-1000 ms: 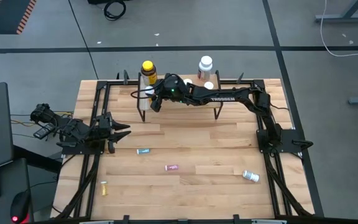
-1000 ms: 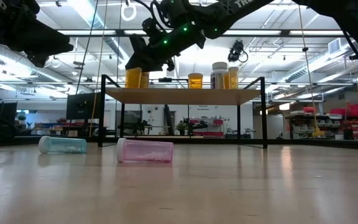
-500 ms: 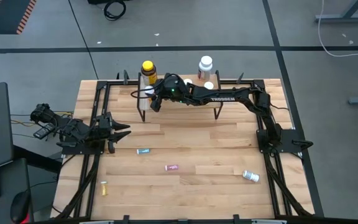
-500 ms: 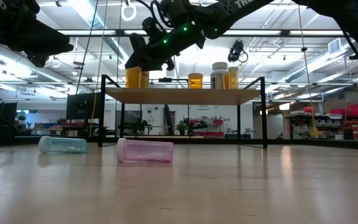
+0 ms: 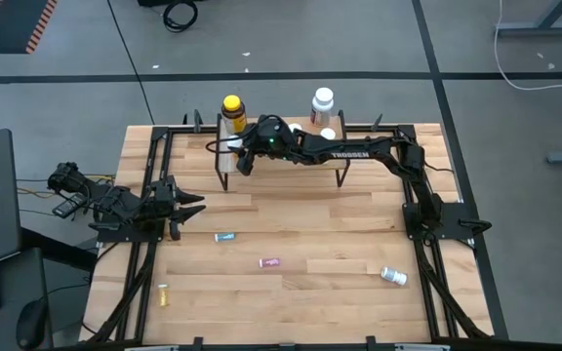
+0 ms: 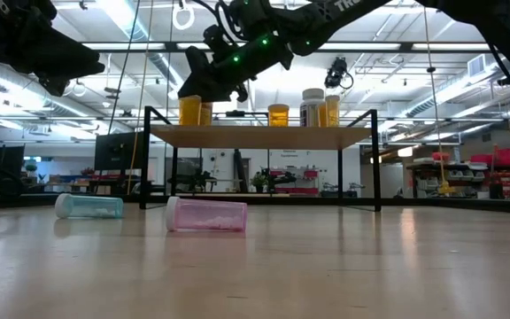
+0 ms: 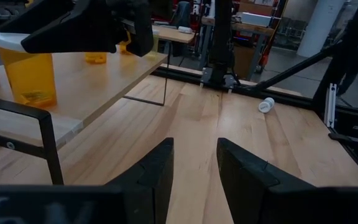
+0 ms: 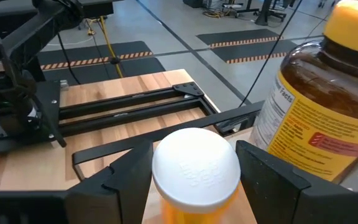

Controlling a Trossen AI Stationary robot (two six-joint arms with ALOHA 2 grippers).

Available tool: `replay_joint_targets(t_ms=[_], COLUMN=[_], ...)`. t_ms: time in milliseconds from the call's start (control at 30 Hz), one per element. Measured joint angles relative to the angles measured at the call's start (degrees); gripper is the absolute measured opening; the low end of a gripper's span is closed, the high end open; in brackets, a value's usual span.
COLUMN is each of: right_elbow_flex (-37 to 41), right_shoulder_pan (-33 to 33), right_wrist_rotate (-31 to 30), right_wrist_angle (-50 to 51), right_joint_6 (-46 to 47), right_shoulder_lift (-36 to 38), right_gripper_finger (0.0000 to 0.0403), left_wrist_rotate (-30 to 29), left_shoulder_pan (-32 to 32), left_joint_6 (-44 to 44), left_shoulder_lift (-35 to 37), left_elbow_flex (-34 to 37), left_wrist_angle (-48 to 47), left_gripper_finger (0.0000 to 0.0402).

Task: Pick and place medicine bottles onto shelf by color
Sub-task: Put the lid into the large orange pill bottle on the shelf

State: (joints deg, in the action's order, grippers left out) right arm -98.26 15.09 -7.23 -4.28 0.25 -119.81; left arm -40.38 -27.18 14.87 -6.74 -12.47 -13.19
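The shelf (image 6: 264,136) stands at the table's far side. My right gripper (image 8: 196,171) reaches over the shelf's left end, its fingers on either side of an orange white-capped vial (image 7: 27,68) that stands on the plank. The big yellow bottle (image 8: 328,106) stands right beside it. The big white bottle (image 5: 323,100) and more orange vials (image 6: 278,114) stand further right on the shelf. A teal vial (image 5: 225,237), a pink vial (image 5: 270,262), a yellow vial (image 5: 163,293) and a white-capped bottle (image 5: 393,277) lie on the table. My left gripper (image 7: 194,168) waits open at the table's left. My right gripper has the vial's white cap (image 8: 166,174) between its two fingers, one on each side. The fingers come nearly level from the table's right. The vial is upright, its bottom (image 7: 28,99) on the shelf plank.
Black frame rails (image 5: 154,175) run along the table's left and right sides. The shelf's thin black legs (image 6: 147,159) stand on the tabletop. Bare wood lies between the shelf and the loose vials.
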Motion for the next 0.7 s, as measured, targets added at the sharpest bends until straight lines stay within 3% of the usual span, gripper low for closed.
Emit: replay_joint_targets(t_ms=[700], right_elbow_flex=[0.0], right_shoulder_pan=[0.1], right_wrist_rotate=[0.3], right_wrist_angle=[0.4], right_joint_6=[0.0], right_shoulder_lift=[0.0], right_gripper_finger=[0.023], left_wrist_rotate=[0.0], left_shoulder_pan=[0.0], left_joint_6=[0.8], left_shoulder_lift=[0.0], left_elbow_flex=[0.0], left_wrist_angle=[-0.4], left_gripper_finger=[0.013])
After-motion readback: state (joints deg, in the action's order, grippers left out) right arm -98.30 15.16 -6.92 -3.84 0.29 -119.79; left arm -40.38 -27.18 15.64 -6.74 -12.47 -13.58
